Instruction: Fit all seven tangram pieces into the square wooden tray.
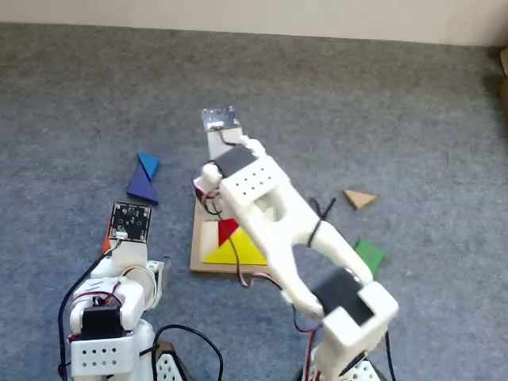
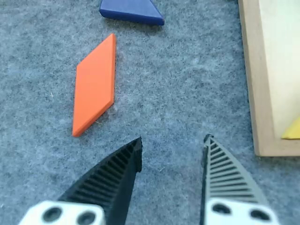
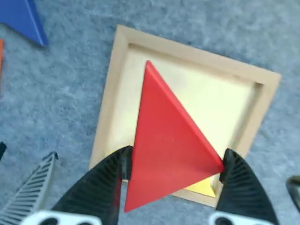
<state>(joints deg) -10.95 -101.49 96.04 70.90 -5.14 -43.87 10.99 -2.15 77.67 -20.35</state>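
- The orange piece, a parallelogram, lies flat on the grey counter at the far left. In the high view it is partly hidden by the left arm.
- The left claw hangs over bare counter with its jaws apart and nothing between them. It is between the orange piece and the tray.
- The dark blue triangle lies beyond the orange piece. The light blue triangle is just past it, and the two meet at a corner.
- The tray sits on the counter near the middle, and the right arm crosses over it.
- The red triangle is over the tray's inside, with one tip close to the far rim. I cannot tell whether it touches the tray's floor.
- The right claw is clamped on the red triangle, with a black finger pressing on each side of its wide end.
- The yellow piece lies in the tray at the near side, partly under the red triangle.
- The tan triangle lies on the counter, well apart from the tray on the right.
- The green piece lies nearer than the tan triangle, just beside the right arm.
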